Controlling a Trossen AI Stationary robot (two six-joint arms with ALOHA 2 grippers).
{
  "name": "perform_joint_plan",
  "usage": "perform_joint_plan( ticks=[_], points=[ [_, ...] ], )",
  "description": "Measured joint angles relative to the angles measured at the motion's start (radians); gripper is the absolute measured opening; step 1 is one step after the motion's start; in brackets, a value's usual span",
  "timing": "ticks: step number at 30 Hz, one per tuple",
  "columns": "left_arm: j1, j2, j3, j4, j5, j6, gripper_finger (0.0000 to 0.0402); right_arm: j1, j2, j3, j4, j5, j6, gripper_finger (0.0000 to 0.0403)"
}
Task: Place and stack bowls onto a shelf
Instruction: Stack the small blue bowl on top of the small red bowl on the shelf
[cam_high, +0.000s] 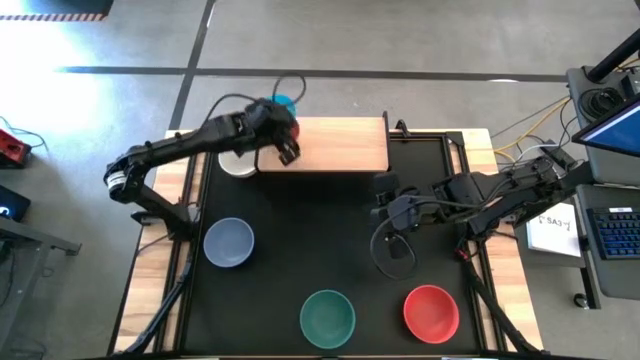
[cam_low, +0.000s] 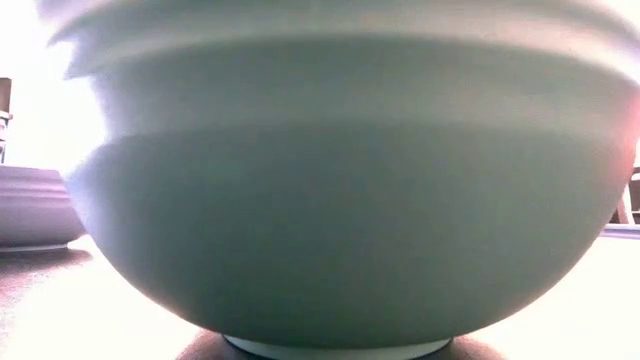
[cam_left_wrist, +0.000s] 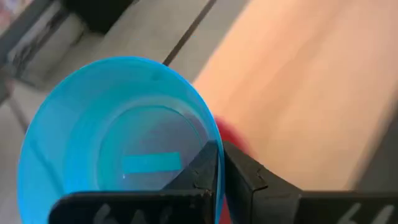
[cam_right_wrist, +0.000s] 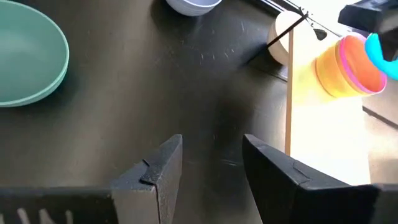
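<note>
A grey floor (cam_high: 400, 35) crossed by dark seams surrounds the black wood-edged surface (cam_high: 300, 230), with bright glare at the far left, a keyboard (cam_high: 612, 232) and paper (cam_high: 557, 222) on a desk at right, and loose cables (cam_high: 530, 125).

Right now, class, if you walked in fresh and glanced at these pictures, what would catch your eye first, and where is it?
The left gripper stands out first, shut on the rim of a bright blue bowl at the shelf's left end, above a yellow and magenta stack. Next, the green bowl and red bowl sit at the table's near edge, while the right gripper waits open mid-table.
</note>
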Motion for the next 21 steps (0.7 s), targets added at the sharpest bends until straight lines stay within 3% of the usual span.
perform_joint_plan(
  ticks=[6,13,21],
  points=[
    [0.078,0.013,0.0,-0.003,0.198,-0.028,0.0,0.0,0.0,0.0,-0.004,0.0,0.0,0.0157],
    [0.084,0.034,0.0,-0.054,0.163,-0.031,0.0,0.0,0.0,0.0,-0.029,0.0,0.0,0.0155],
    [0.081,0.042,0.0,-0.076,0.204,-0.039,0.0008,0.0,0.0,0.0,-0.03,0.0,-0.001,0.0153]
  ],
)
